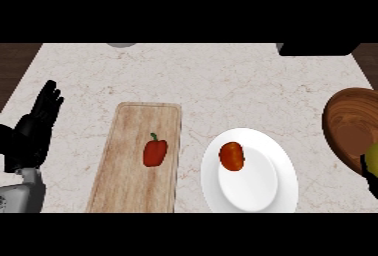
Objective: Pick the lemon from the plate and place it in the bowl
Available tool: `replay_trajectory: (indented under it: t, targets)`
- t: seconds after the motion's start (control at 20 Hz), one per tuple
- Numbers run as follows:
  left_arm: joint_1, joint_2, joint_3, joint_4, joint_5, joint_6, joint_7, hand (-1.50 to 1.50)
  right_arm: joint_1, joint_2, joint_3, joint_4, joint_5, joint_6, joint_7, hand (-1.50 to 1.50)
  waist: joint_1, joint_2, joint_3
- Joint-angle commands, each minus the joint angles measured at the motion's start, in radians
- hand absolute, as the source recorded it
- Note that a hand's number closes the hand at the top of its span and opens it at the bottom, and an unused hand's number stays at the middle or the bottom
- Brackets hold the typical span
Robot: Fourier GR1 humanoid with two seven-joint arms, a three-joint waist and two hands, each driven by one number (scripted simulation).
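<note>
At the view's right edge a yellow-green lemon (373,156) shows as a sliver, just over the near rim of the brown wooden bowl (347,120). Black fingers of my right hand (371,184) curl round the lemon from below; most of that hand is cut off by the edge. The white plate (258,192) lies left of the bowl and carries an orange-red oval fruit (232,156). Far left, my left hand (33,132) rests open with its fingers up, away from everything.
A long wooden cutting board (136,125) lies left of the plate with a red bell pepper (154,152) on it. A grey object (122,44) and a black object (317,48) sit at the counter's far edge.
</note>
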Motion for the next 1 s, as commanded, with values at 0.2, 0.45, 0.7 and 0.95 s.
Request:
replay_trajectory:
  t: [0.2, 0.45, 0.7, 0.95]
  targets:
    - [-0.066, -0.003, 0.003, 0.03, -0.01, -0.006, 0.016, 0.0, -0.131, -0.028, -0.196, 0.335, -0.167, -0.044, -0.182, 1.5, 0.013, 0.004, 0.001]
    - [0.028, 0.008, 0.028, 0.016, 0.008, -0.054, -0.056, 0.0, -0.132, -0.045, -0.233, 0.558, -0.142, -0.129, -0.379, 1.5, 0.016, 0.004, 0.001]
    - [-0.027, -0.019, -0.003, -0.004, -0.008, -0.033, 0.003, 0.0, -0.296, -0.07, -0.216, 0.905, -0.086, -0.258, -0.527, 1.5, 0.028, 0.007, 0.001]
    - [-0.02, -0.019, -0.015, -0.064, -0.039, -0.022, 0.073, 0.0, -0.371, -0.157, -0.27, 1.118, -0.121, -0.261, -0.641, 1.5, 0.02, 0.004, 0.001]
